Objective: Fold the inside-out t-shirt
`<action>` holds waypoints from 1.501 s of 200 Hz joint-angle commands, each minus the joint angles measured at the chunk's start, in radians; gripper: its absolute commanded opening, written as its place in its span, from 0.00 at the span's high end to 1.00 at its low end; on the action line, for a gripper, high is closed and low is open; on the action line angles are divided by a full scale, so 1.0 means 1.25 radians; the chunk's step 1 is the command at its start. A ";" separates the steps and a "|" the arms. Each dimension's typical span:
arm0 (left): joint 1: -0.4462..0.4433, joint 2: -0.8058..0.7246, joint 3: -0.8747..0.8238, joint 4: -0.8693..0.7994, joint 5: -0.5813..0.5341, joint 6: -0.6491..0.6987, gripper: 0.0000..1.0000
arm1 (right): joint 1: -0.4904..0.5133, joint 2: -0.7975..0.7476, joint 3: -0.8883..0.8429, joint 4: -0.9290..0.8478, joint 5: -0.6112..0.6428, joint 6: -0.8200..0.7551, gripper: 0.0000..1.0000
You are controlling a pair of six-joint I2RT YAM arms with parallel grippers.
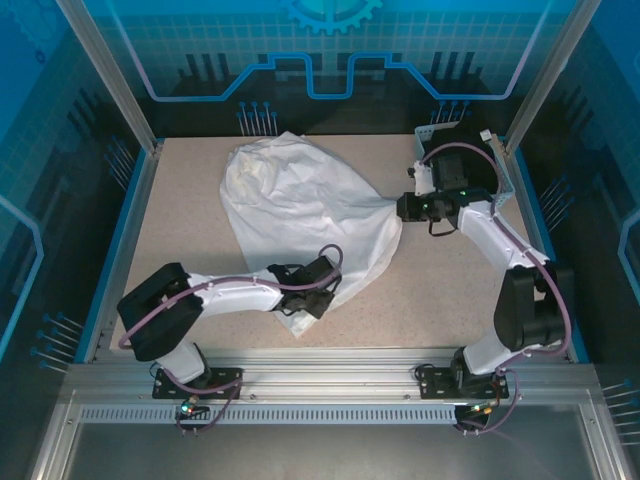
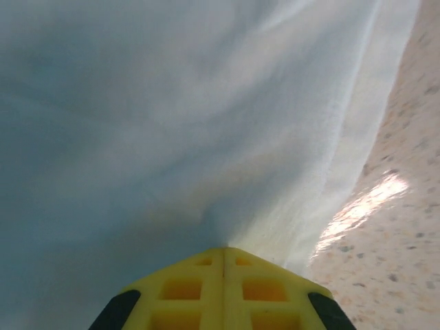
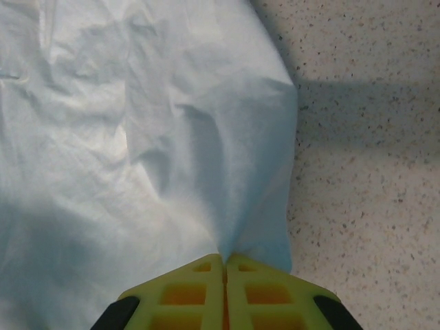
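Top external view showed the inside-out t-shirt (image 1: 300,215) lying crumpled on the speckled table (image 1: 180,230), spread from the far middle of the surface down toward the near edge and bunched into a rough, rounded heap with many creases. The left gripper (image 1: 316,293) sat at the cloth's near lower edge, where a small point of white fabric stuck out just beside it. The right gripper (image 1: 405,207) met the shirt's right-hand edge, and the cloth drew into a narrow tip there.

From the left wrist camera, the left gripper (image 2: 223,251) had its yellow jaws pressed together, with the white shirt (image 2: 172,124) lying beyond their tips and fanning away in smooth, taut folds. Along the right side ran a strip of table (image 2: 405,227) with a bright glare on it.

From the right wrist camera, the right gripper (image 3: 225,258) had its yellow jaws nearly closed, pinching a fold of the shirt (image 3: 137,137) at its edge. The fabric rose from the pinch in a ridge and spread wrinkled to the left, while bare table (image 3: 364,172) lay to the right, crossed by a dark band of shadow.
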 commanded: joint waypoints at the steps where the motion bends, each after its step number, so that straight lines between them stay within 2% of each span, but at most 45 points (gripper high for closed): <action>1: 0.041 -0.120 -0.045 0.034 0.037 -0.045 1.00 | 0.036 0.041 0.064 -0.041 0.058 -0.029 0.90; 33: 0.113 -0.249 -0.136 0.071 0.122 -0.075 0.90 | 0.047 0.077 0.098 -0.058 0.072 -0.043 0.90; 60: 0.139 -0.275 -0.159 0.068 0.139 -0.067 0.81 | 0.047 0.091 0.111 -0.060 0.053 -0.047 0.90; 84: 0.138 -0.231 -0.126 0.056 0.140 -0.041 0.71 | 0.047 0.096 0.113 -0.064 0.046 -0.048 0.89; 97: 0.133 -0.193 -0.095 0.053 0.142 -0.023 0.63 | 0.045 0.097 0.112 -0.063 0.034 -0.047 0.90; 119: 0.086 -0.112 -0.027 0.057 0.107 0.035 0.49 | 0.038 0.096 0.106 -0.063 0.016 -0.045 0.90; 139: 0.050 -0.005 0.067 0.030 0.075 0.080 0.44 | 0.030 0.091 0.101 -0.064 0.015 -0.045 0.90; 165: 0.020 0.128 0.167 -0.003 0.057 0.114 0.43 | 0.019 0.083 0.091 -0.061 0.009 -0.046 0.90; 194: 0.003 0.208 0.230 -0.034 0.056 0.132 0.45 | 0.007 0.074 0.080 -0.060 0.004 -0.049 0.89; 245: -0.009 0.223 0.229 -0.081 0.062 0.131 0.48 | -0.002 0.076 0.071 -0.049 -0.011 -0.045 0.89; 300: -0.009 0.219 0.200 -0.084 0.055 0.131 0.59 | -0.002 0.084 0.070 -0.042 -0.021 -0.040 0.89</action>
